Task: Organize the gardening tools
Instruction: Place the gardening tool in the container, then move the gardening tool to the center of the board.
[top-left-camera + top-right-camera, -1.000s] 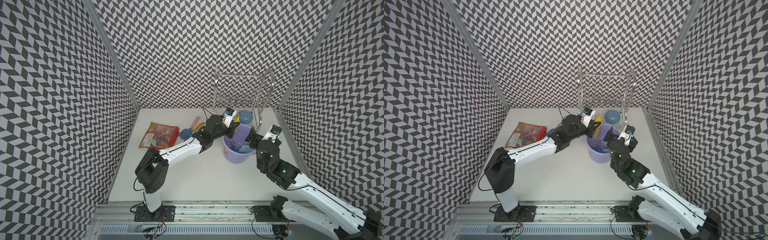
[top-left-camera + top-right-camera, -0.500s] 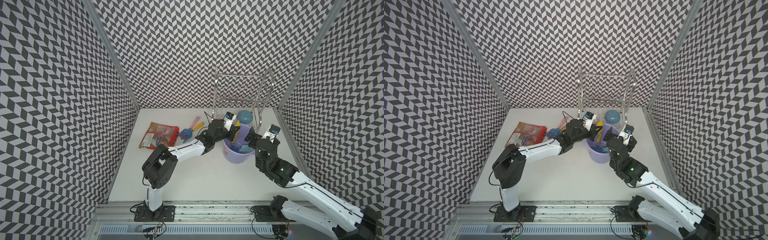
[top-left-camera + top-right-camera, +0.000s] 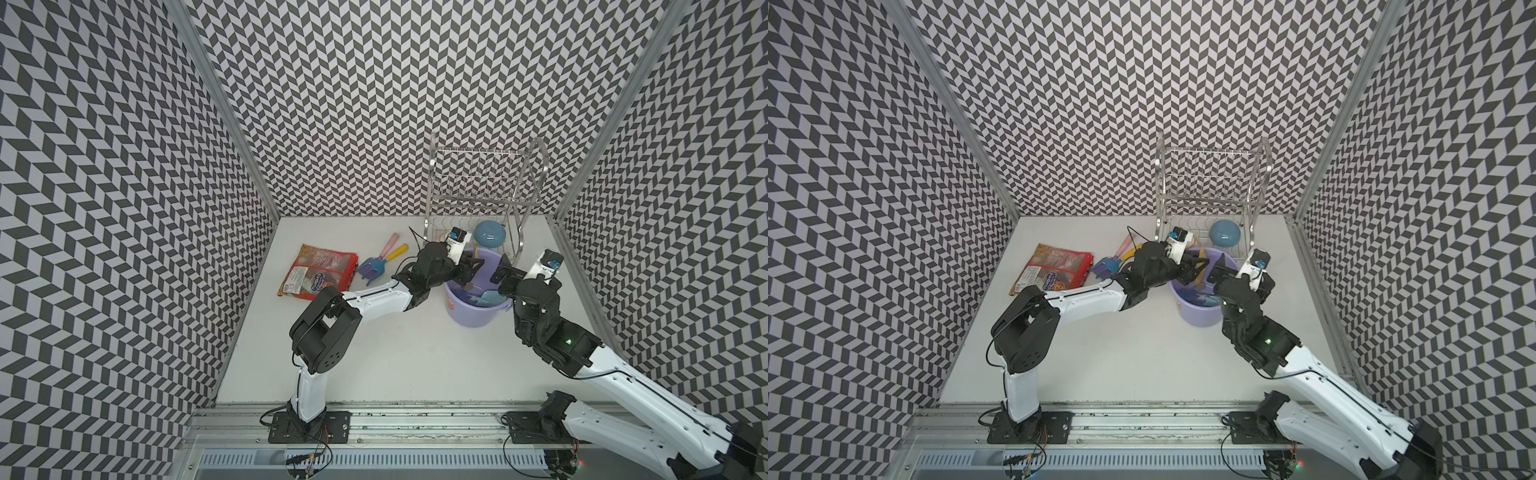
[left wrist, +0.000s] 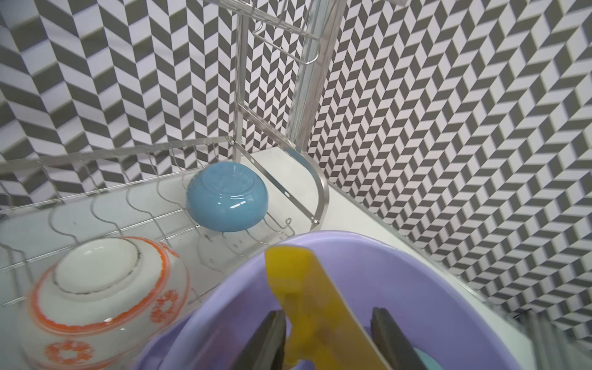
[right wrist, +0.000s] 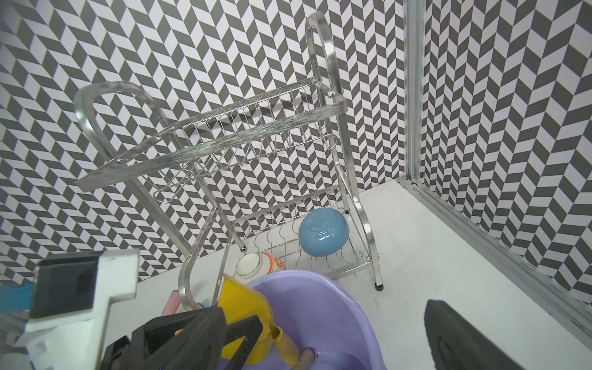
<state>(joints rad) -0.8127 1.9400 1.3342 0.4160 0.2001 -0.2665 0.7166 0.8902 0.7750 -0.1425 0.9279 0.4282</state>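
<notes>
The bucket (image 3: pixel 469 318) holds the shovel (image 3: pixel 485 296) and the spade (image 4: pixel 307 288), blade up. The rake (image 3: pixel 395 252) and fork (image 3: pixel 391 242) lie on the tabletop well apart from it, so two seem left. Over the bucket the left fingers (image 4: pixel 266 339) stand part open, the spade loose between them. The right fingers (image 5: pixel 455 339), at its rim, gape empty.

I see white table (image 3: pixel 395 365) | lavender bucket (image 3: pixel 469 313) stands on it | wire dish rack (image 3: pixel 482 195) stands just behind bucket | blue yellow-handled rake (image 3: pixel 376 264) and purple pink-handled fork (image 3: pixel 390 242) lie side by side left of bucket | red snack packet (image 3: pixel 320 272) flat, farther left of bucket
</notes>
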